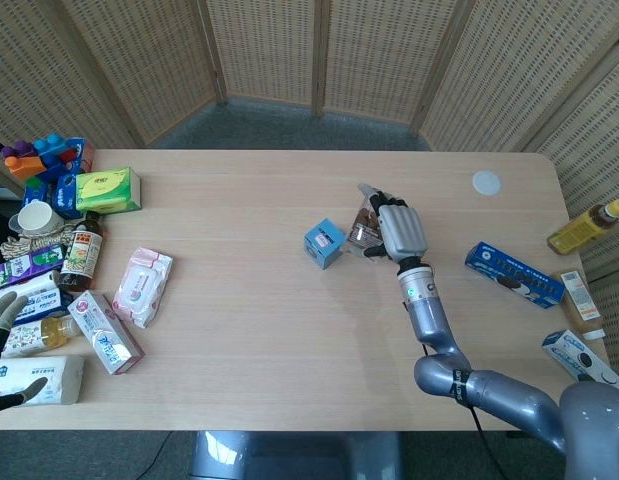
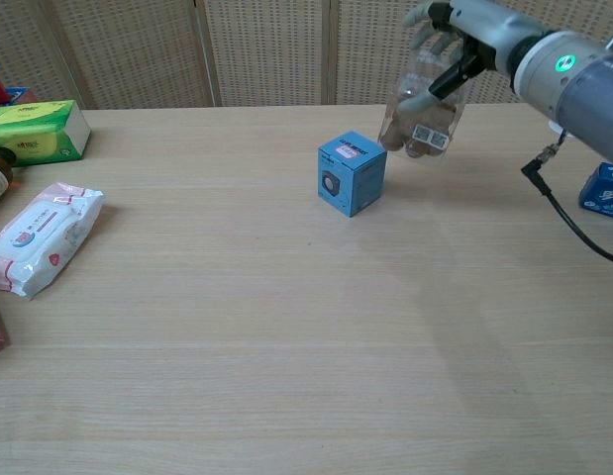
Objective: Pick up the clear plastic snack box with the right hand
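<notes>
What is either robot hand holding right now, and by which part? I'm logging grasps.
The right robot hand holds the clear snack box by its upper part, lifted off the table. The left robot hand holds nothing.

clear, glossy plastic snack box with a white paper label, held in the right hand of smooth grey metal and black plastic, over a pale matt wooden table with fine grain. beside it, a small blue cardboard box with a printed, slightly shiny face. a soft glossy plastic wipes pack in pink and white lies at left. woven rattan screens in wooden frames stand behind.
</notes>
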